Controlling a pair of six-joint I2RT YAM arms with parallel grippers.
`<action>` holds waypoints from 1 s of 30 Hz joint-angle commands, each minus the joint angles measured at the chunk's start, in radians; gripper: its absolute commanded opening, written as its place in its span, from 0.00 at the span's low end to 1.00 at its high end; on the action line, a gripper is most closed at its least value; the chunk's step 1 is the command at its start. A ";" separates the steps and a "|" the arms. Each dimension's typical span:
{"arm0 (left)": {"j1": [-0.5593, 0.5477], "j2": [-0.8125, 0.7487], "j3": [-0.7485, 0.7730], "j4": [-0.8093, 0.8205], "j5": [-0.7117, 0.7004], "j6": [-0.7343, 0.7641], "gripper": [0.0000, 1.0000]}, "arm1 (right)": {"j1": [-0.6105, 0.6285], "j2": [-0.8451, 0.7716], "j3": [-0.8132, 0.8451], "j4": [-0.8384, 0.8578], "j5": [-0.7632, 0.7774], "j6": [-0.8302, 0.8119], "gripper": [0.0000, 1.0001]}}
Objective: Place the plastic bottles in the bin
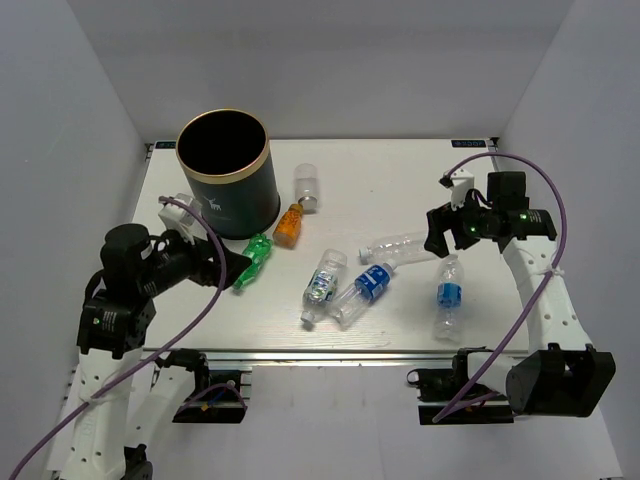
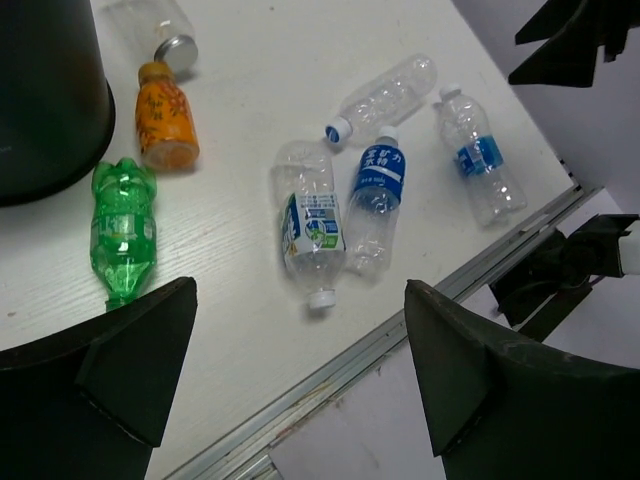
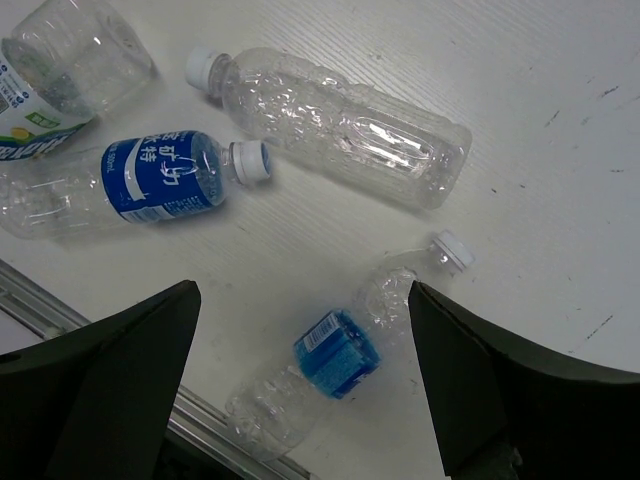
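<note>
The dark green bin (image 1: 225,180) with a gold rim stands at the back left, and its dark wall shows in the left wrist view (image 2: 45,100). Several bottles lie on the table: a small clear one (image 1: 307,186), orange (image 1: 288,226), green (image 1: 254,261), a white-and-blue labelled one (image 1: 322,285), a blue-labelled one (image 1: 366,289), plain clear (image 1: 405,247) and another blue-labelled one (image 1: 449,296). My left gripper (image 1: 228,263) is open and empty, beside the green bottle (image 2: 122,230). My right gripper (image 1: 441,231) is open and empty, above that last blue-labelled bottle (image 3: 335,355).
The table's metal front edge (image 1: 330,352) runs just below the bottles. White walls close in the table at the back and sides. The orange bottle (image 2: 165,125) and the small clear bottle (image 2: 160,25) lie close to the bin's right side.
</note>
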 commanded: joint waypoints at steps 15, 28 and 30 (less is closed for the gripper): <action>-0.009 0.063 -0.260 0.063 -0.186 0.037 0.46 | 0.000 -0.063 -0.100 -0.044 0.098 -0.086 0.90; -0.095 0.342 -0.261 0.124 -0.258 -0.016 0.82 | -0.003 -0.074 -0.215 0.032 -0.033 -0.030 0.89; -0.121 0.396 -0.261 0.124 -0.304 -0.026 0.84 | -0.004 -0.066 -0.213 0.033 -0.048 -0.025 0.89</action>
